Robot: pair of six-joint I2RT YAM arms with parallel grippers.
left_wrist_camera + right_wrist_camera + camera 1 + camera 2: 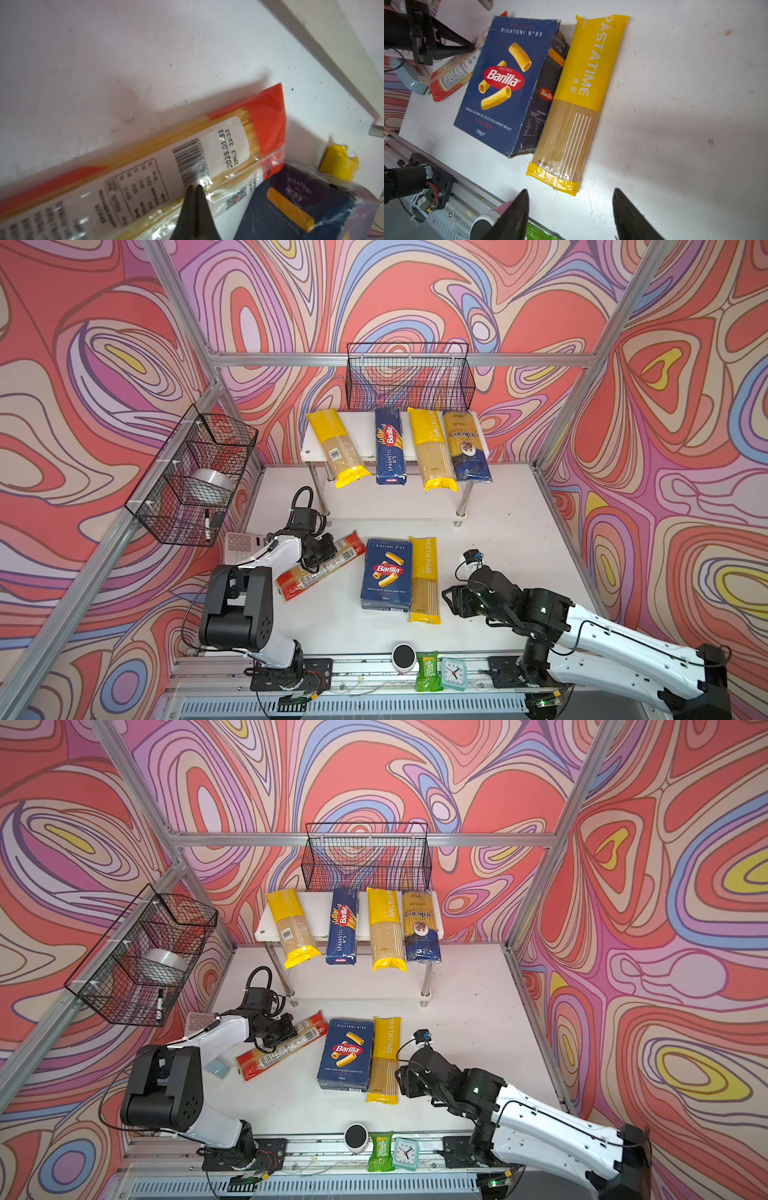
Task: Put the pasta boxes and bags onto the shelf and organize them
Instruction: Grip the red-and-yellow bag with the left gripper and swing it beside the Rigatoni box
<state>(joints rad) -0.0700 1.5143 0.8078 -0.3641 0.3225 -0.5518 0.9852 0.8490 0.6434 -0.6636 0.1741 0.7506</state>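
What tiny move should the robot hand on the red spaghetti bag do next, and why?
Probably a small lift straight up. The left gripper is shut with its tips on the clear film of the red-ended spaghetti packet, beside the barcode, and the packet lies flat on the table. A short lift would show whether the pinch really holds before carrying it toward the shelf.

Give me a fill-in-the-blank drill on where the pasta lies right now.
The top board of the shelf holds ___ pasta packages.
The rigatoni box lies beside a Pastatime packet with ___ ends.
The right gripper has its jaws ___.
The left gripper, shut, is at the ___-ended spaghetti packet.
Missing: four; yellow; open; red.
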